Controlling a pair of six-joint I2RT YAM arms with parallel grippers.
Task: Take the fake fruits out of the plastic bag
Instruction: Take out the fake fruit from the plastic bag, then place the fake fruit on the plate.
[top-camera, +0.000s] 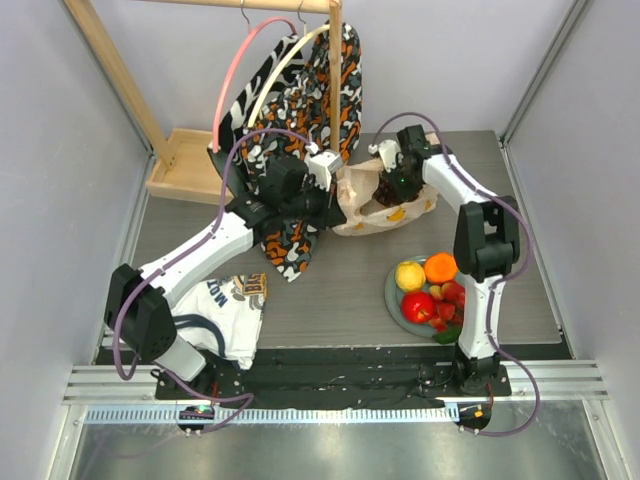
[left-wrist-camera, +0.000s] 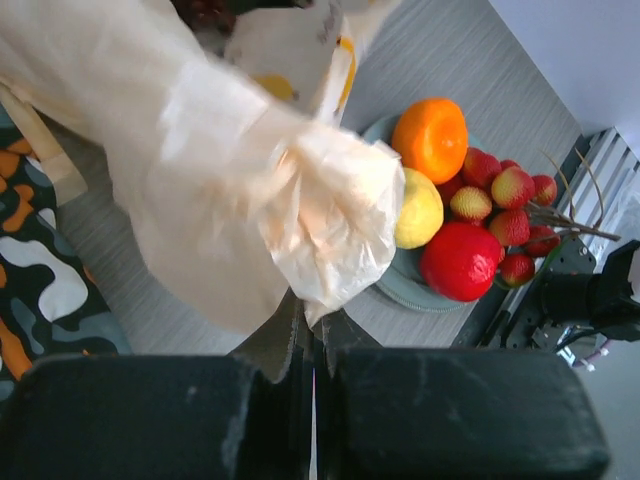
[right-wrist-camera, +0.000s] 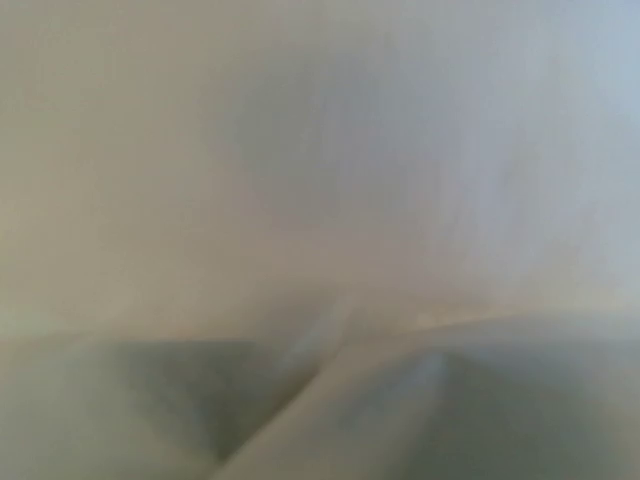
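Observation:
The beige plastic bag (top-camera: 375, 212) lies crumpled behind the table's middle. My left gripper (top-camera: 335, 200) is shut on a bunched fold of the bag (left-wrist-camera: 200, 170), which is pinched at the fingertips (left-wrist-camera: 312, 325). My right gripper (top-camera: 390, 185) reaches down into the bag's open mouth. Its own view shows only blurred bag film (right-wrist-camera: 320, 150), so anything between its fingers is hidden. On the grey-green plate (top-camera: 395, 300) sit an orange (top-camera: 440, 267), a yellow-red apple (top-camera: 409, 275), a red apple (top-camera: 418, 307) and a red berry cluster (top-camera: 452, 298). The left wrist view shows the same orange (left-wrist-camera: 432, 135) and red apple (left-wrist-camera: 460, 262).
An orange-black-white patterned cloth (top-camera: 300, 100) hangs from hangers on a wooden rack (top-camera: 185, 165) at the back left and drapes down beside my left arm. A white printed shirt (top-camera: 230, 310) lies near the left arm's base. Grey walls close in both sides.

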